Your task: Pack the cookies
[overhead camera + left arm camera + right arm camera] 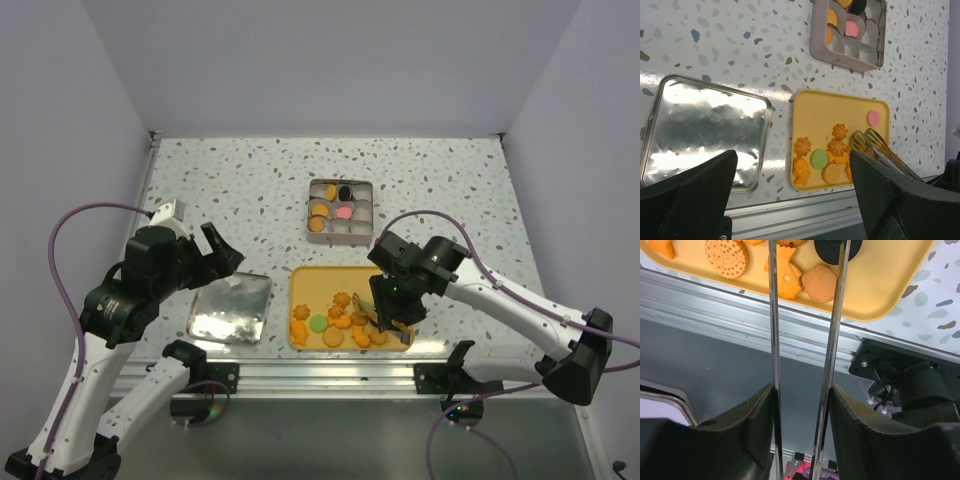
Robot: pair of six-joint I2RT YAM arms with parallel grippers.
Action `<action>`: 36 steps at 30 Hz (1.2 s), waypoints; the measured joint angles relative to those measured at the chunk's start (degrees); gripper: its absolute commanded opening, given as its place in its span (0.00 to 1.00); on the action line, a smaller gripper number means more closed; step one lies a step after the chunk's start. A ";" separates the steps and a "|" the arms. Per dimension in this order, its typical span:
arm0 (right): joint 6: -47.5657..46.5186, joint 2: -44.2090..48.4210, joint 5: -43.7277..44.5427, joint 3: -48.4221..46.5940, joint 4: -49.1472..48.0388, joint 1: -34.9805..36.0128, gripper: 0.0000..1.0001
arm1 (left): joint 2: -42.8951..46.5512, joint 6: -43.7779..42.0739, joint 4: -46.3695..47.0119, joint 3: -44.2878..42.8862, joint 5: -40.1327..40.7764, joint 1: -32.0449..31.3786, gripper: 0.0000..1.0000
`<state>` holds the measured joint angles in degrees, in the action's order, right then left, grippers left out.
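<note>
The right pincer (pixel 800 432) clamps a pair of metal tongs (pixel 773 315), whose tips reach down among the cookies (pixel 338 320) on a yellow tray (pixel 318 278). The cookies are small and mostly orange, in flower, fish and shell shapes, with one green disc. The right wrist view alone shows a black disc (pixel 832 247) between the tong arms. The left wrist view alone shows a pink disc (pixel 873 117) in the tray's far corner. More cookies sit in a tin (pixel 311 215) beyond. The left pincer (pixel 216 256) is spread wide above a lid (pixel 230 308).
</note>
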<state>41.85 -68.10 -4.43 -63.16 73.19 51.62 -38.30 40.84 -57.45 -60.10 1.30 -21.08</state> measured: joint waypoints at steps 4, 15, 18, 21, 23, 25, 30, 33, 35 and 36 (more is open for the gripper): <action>0.22 -0.96 0.87 -1.29 0.72 1.18 0.48 | 0.00 -0.07 0.00 0.00 0.00 0.00 1.00; 1.79 -4.59 2.19 -3.48 1.44 5.95 0.48 | -0.70 -1.62 0.00 0.00 0.02 0.00 1.00; 2.16 -5.07 2.32 -3.48 1.44 6.45 0.47 | -0.72 -2.10 -0.02 0.00 0.11 0.00 1.00; 2.45 -5.40 2.45 -3.48 1.49 6.62 0.44 | -0.72 -2.62 -0.07 0.00 0.39 0.00 1.00; 2.60 -5.53 2.47 -3.48 1.49 6.69 0.42 | -0.72 -2.80 -0.07 0.00 0.44 0.00 1.00; 2.73 -5.55 2.56 -3.48 1.51 6.80 0.40 | -0.72 -3.02 -0.07 0.00 0.46 0.00 1.00; 2.80 -5.77 2.89 -3.61 1.70 6.88 0.39 | -0.76 -3.23 -0.07 -0.02 0.52 0.00 1.00; 2.78 -5.97 3.72 -4.96 2.38 6.88 0.39 | -0.92 -3.58 -0.07 -0.04 0.66 0.00 1.00; 2.75 -6.80 4.90 -7.37 3.23 6.88 0.40 | -1.18 -3.65 -0.07 -0.22 0.68 0.00 1.00; 2.75 -7.45 5.51 -8.94 3.52 6.88 0.40 | -1.33 -3.69 -0.09 -0.35 0.72 0.00 1.00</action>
<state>44.60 -75.55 1.08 -72.10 76.71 58.50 -39.64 37.15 -57.54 -60.45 2.02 -21.08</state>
